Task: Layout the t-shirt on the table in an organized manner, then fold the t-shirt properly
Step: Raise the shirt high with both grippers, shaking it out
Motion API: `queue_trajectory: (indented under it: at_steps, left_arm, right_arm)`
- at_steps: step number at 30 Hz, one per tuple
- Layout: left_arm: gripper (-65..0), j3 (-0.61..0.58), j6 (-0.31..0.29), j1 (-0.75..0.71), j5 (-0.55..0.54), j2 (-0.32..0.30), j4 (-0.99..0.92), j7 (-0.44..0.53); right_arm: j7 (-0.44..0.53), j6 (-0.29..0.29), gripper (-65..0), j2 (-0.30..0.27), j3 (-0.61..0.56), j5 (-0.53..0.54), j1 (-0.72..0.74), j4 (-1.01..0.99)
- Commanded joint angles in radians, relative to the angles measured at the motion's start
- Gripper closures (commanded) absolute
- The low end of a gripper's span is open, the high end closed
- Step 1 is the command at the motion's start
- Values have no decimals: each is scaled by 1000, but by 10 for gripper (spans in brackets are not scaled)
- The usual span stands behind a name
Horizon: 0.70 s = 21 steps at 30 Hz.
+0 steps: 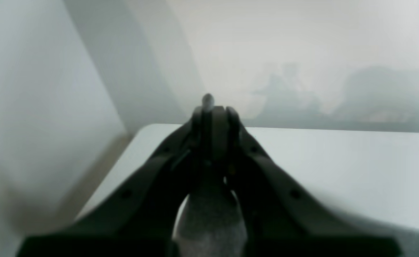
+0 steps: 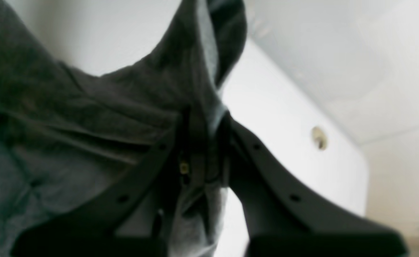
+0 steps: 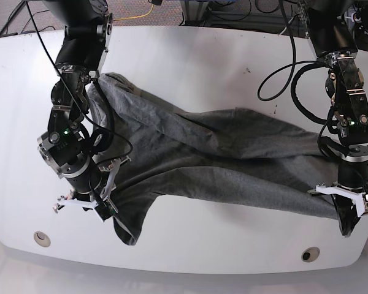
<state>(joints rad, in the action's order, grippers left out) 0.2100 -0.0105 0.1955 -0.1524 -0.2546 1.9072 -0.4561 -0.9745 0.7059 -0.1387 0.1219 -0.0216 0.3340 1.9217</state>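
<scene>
The left gripper [image 3: 349, 211] and right gripper [image 3: 89, 205] each pinch the t-shirt [image 3: 214, 159], stretched long between them over the table [image 3: 190, 55].

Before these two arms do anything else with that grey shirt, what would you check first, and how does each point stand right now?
1. Left gripper shut on the t-shirt: ok.
2. Right gripper shut on the cloth: ok.
3. T-shirt stretched between both grippers: ok.
4. T-shirt lying flat: not ok, wrinkled and bunched.
5. T-shirt fully on the table: not ok, a corner hangs past the edge below the left gripper.
6. Sleeves spread out: cannot tell.
</scene>
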Motion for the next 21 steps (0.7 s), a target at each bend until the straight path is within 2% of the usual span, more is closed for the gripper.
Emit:
queue_trajectory:
  at_steps: [1, 11, 18, 21]
  left_arm:
    - [0, 3, 4, 75, 9, -13, 21, 47]
    - [0, -27, 4, 292, 10, -47, 5, 44]
    - [0, -45, 2, 494, 3, -73, 8, -62]
    - [0, -45, 2, 589, 1, -73, 8, -102]
  right_arm:
    - [27, -8, -2, -22, 2, 4, 66, 26]
    - [27, -8, -2, -80, 5, 4, 274, -80]
    - [24, -8, -2, -112, 2, 4, 463, -138]
    - [-7, -8, -2, -128, 2, 4, 551, -161]
